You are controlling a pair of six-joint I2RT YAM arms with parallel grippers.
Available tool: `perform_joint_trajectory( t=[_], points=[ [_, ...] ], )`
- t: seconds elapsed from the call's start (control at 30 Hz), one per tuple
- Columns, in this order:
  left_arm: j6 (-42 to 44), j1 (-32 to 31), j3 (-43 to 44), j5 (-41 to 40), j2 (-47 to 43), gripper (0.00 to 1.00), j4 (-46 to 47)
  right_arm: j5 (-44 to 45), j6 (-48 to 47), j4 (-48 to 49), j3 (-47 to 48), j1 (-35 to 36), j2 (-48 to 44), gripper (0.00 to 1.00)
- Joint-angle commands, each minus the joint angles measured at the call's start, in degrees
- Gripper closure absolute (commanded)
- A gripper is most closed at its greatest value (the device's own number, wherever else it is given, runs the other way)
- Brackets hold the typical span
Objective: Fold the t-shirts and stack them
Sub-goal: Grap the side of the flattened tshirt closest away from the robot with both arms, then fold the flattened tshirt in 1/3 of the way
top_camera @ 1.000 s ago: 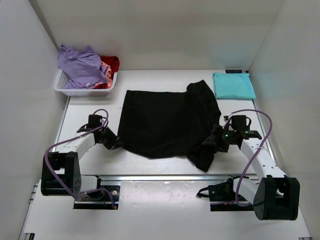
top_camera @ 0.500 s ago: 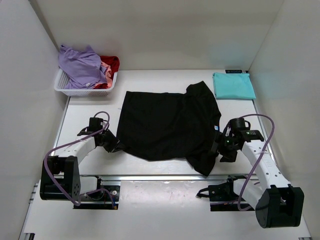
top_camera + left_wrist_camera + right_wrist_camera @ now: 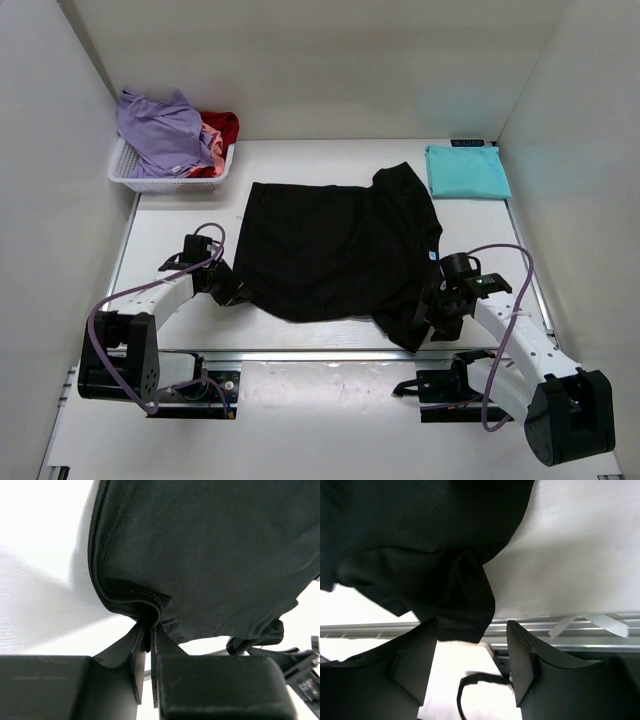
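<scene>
The black t-shirt (image 3: 330, 245) lies spread across the middle of the table, and its near right corner droops over the front edge. My left gripper (image 3: 229, 291) is shut on a bunched fold at the shirt's near left edge, seen close in the left wrist view (image 3: 150, 624). My right gripper (image 3: 429, 318) is open at the near right corner. In the right wrist view (image 3: 472, 647) a black cloth corner (image 3: 462, 597) hangs just above its spread fingers (image 3: 524, 660), which do not pinch it. A folded teal t-shirt (image 3: 466, 170) lies at the back right.
A white lattice basket (image 3: 150, 181) at the back left holds a lavender shirt (image 3: 160, 130), a red one (image 3: 223, 125) and a pink one (image 3: 211, 142). A metal rail (image 3: 330, 355) runs along the table's front edge and shows in the right wrist view (image 3: 570, 630).
My right gripper has let go of the shirt's right side and moved toward the near edge, to the drooping corner. The shirt has settled flatter. My left gripper has barely moved.
</scene>
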Motion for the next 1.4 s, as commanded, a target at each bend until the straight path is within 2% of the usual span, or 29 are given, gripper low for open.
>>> perform_joint_trajectory(
  t=[0.0,0.1,0.2,0.23,0.27,0.53,0.83,1.0,1.33,1.37],
  points=[
    [0.57,-0.85,2.10,1.40,-1.61,0.82,-0.57,0.94,5.80,4.29,-2.91,2.52,0.23,0.47],
    [1.53,-1.55,2.37,0.53,-1.78,0.83,-1.54,0.33,6.96,6.57,-5.81,2.18,-0.91,0.52],
    [2.14,-1.64,2.28,-0.35,-1.78,0.84,-2.33,-0.73,7.93,7.20,-7.23,2.53,-1.96,0.80],
    [2.06,-1.73,2.28,-0.79,-1.96,0.85,-2.51,-0.73,8.01,6.24,-6.97,2.97,-2.31,0.97],
    [2.06,-1.47,2.72,-1.22,-2.04,0.86,-3.90,-0.64,8.19,5.19,-6.96,3.58,-3.10,1.00],
    [2.32,-0.67,9.04,-15.01,-1.61,0.99,-16.47,-4.85,8.20,-8.08,1.02,2.36,-9.60,1.00],
    [-0.40,1.26,10.72,-14.23,2.34,1.00,-13.76,-3.89,-0.24,-17.94,10.25,-3.26,-9.44,1.00],
    [-0.58,2.22,16.07,-13.09,5.77,1.00,-11.65,-7.49,-6.13,-16.89,14.83,-9.84,-6.63,1.00],
    [-1.46,3.28,27.23,-9.14,18.42,1.00,-7.78,-7.84,-9.65,-5.82,18.52,-11.44,5.40,1.00],
    [-1.63,3.28,28.46,-8.70,21.22,1.00,-6.74,-7.41,-9.74,-3.64,19.57,-13.18,7.85,1.00]
  ],
)
